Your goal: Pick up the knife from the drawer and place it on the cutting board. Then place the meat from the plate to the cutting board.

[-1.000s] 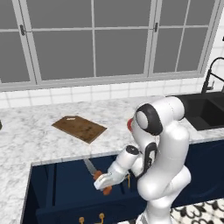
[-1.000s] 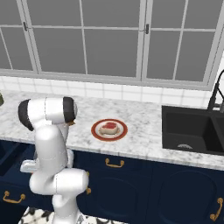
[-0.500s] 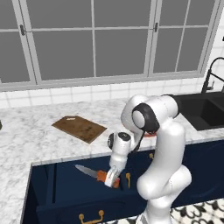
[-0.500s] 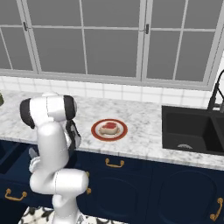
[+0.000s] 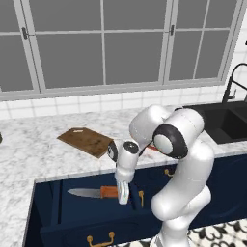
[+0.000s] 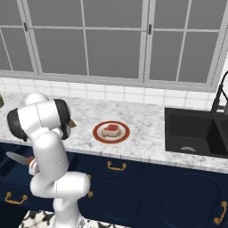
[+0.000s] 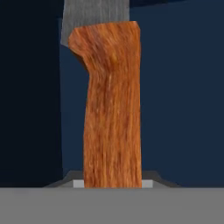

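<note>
The two-finger gripper [image 5: 123,194] hangs down into the open navy-blue drawer [image 5: 58,212], clamped on the orange handle of the small steel-bladed knife [image 5: 94,192], whose blade points left. The dark brown wooden cutting board [image 5: 86,141] lies on the marble counter [image 5: 29,159] behind it.

You are looking at a rendered home kitchen: a marble counter [image 5: 29,154] carries a black sink [image 6: 196,133] with a faucet [image 6: 219,95] at its far end, navy cabinets [image 6: 133,187] stand beneath, and white tile and grey-framed windows [image 5: 103,43] rise behind it.
</note>
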Motion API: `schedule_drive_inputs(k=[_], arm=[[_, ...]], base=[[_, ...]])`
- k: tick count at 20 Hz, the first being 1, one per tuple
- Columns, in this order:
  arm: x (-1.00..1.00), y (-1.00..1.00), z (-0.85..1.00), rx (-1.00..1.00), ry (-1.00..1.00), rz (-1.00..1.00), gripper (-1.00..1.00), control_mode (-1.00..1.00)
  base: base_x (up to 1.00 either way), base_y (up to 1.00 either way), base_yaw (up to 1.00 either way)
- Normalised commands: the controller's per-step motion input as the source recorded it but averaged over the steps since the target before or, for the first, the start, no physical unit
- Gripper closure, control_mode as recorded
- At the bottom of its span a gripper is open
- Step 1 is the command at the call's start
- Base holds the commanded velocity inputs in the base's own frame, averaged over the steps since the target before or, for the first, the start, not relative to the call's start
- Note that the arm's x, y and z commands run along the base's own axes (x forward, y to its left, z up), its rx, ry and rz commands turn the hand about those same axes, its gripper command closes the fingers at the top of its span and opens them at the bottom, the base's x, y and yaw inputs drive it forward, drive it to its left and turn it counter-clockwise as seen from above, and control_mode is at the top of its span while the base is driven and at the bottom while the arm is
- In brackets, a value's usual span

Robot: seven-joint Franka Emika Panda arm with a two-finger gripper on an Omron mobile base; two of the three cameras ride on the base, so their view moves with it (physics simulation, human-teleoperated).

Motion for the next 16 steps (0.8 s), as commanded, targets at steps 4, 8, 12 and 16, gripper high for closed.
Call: schedule_drive_inputs(k=[4,8,12,16], arm=[[0.49,0.06,1.00,0.00,0.09,0.50,1.00,-1.00],[0.41,0.00,1.00,0.00,0.04,0.38,1.00,-1.00],[0.54,0.00,1.00,0.00,0.07,0.17,1.00,-1.00],[0.70,0.00,1.00,0.00,0.10,0.03,1.00,-1.00]], base=[[0.00,0.00,0.00],[0.00,0.00,0.00],[0.00,0.00,0.00],[0.00,0.00,0.00]])
